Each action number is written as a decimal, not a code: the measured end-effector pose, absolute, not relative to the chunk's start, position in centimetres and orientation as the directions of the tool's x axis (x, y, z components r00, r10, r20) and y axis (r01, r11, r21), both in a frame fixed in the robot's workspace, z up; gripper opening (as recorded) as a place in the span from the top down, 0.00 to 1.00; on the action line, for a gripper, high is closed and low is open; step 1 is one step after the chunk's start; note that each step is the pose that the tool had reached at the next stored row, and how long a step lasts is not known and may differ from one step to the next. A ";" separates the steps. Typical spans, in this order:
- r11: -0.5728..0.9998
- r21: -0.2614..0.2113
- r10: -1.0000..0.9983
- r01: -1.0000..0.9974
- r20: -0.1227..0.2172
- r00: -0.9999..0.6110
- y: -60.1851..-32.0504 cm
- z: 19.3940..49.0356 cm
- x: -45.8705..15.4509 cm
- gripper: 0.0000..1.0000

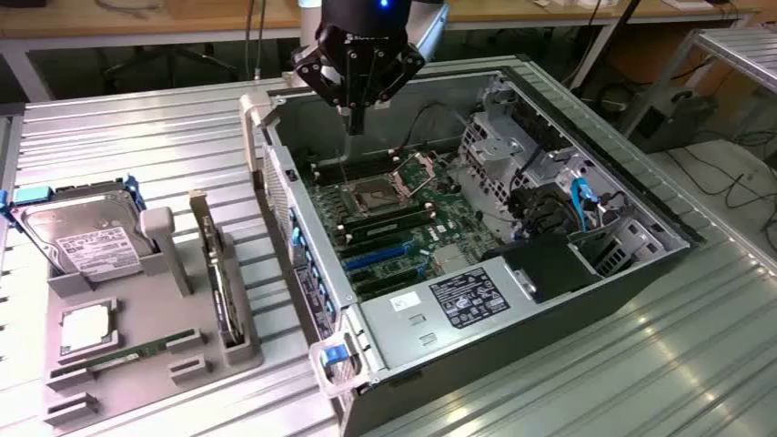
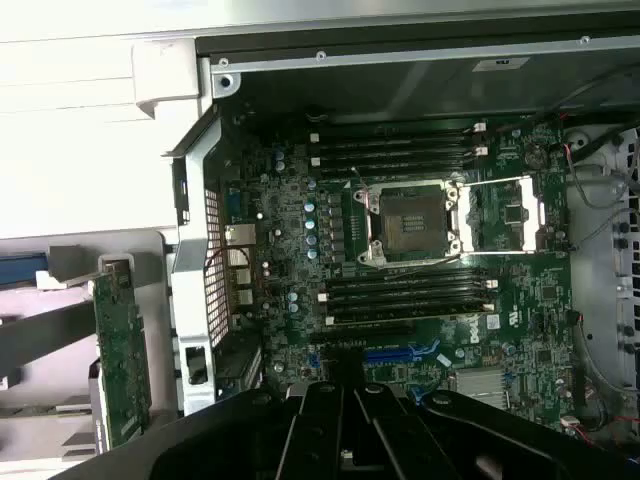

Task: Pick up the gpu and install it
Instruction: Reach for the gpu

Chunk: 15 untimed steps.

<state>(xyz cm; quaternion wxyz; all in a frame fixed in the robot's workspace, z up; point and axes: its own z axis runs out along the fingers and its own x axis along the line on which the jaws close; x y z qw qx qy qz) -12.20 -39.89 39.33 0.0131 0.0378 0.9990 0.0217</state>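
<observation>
One gpu: upright in the grey holder, the exterior view's left, untouched.
Claw: pinched shut, empty, over the open case.
Risk: descending here could strike the motherboard, not the card.

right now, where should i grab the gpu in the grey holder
Take the gpu by its upper long edge, near the middle, coming straight down from above. It stands on edge in the grey holder, lower edge seated in a slot, both flat faces free, so the pincer can likely close across its thickness.
</observation>
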 end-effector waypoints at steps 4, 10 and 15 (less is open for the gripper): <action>0.996 0.044 0.076 0.075 -0.024 -0.997 -39.9 39.3 -12.2 0.89; 0.996 0.044 0.076 0.075 -0.024 -0.997 -39.9 39.3 -12.2 0.89; 0.996 0.044 0.076 0.075 -0.024 -0.997 -39.9 39.3 -12.3 0.89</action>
